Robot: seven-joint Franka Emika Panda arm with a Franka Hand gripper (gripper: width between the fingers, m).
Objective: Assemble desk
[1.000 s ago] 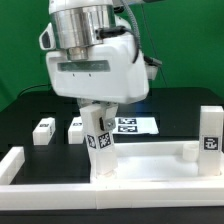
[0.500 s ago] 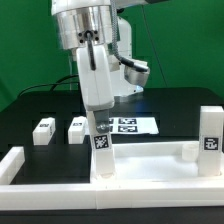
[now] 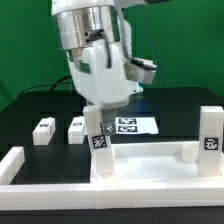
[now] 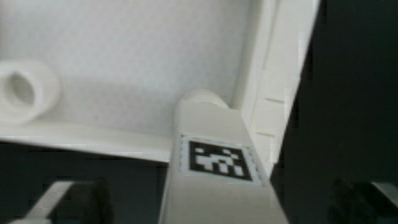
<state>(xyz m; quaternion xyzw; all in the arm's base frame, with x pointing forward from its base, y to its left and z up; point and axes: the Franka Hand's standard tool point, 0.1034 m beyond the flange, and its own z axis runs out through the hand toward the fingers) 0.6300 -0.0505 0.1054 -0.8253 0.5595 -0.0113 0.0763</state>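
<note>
The white desk tabletop (image 3: 150,162) lies flat near the front. One tagged leg (image 3: 100,143) stands upright on its end toward the exterior view's left, another leg (image 3: 210,133) on the opposite end. My gripper (image 3: 97,120) hangs straight over the first leg with a finger on either side of its top. In the wrist view the leg (image 4: 228,150) rises between my dark fingers (image 4: 68,205), with a gap on each side, so the gripper is open. A round socket (image 4: 22,90) shows in the tabletop (image 4: 125,60). Two loose leg blocks (image 3: 42,131) (image 3: 76,129) lie behind.
The marker board (image 3: 132,125) lies on the black table behind the tabletop. A long white border rail (image 3: 100,198) runs along the front and turns back at the exterior view's left (image 3: 12,163). A green wall stands behind.
My hand has turned about the upright leg, from broadside to edge-on and partly back. The leg and tabletop have stayed in place.
</note>
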